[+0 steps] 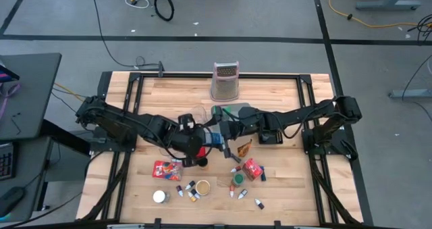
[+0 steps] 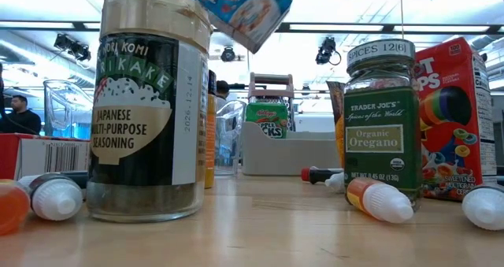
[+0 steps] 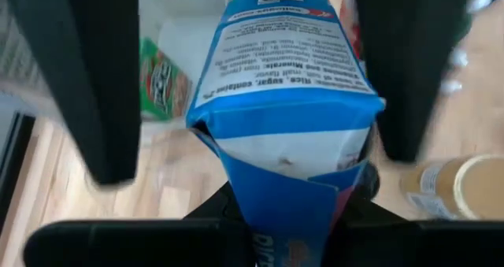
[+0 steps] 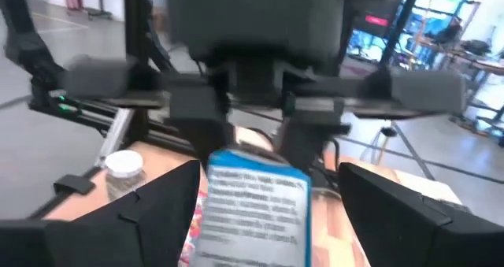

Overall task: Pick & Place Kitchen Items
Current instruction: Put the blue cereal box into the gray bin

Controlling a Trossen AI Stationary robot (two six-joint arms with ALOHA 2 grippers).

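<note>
Blue packet point(image 2: 240, 7) — top cut off

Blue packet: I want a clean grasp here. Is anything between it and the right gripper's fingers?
Nothing visible. The right gripper straddles the blue packet with its fingers open and only air on either side. The left gripper is shut on the packet's other end, clear of those fingers.

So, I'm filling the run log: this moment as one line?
left gripper: shut on blue packet | right gripper: open around it | packet: midair

Left hand point(image 1: 206, 140) clamped mid-table; right hand point(image 1: 219, 136) facing it, fingers spread wide.
</note>
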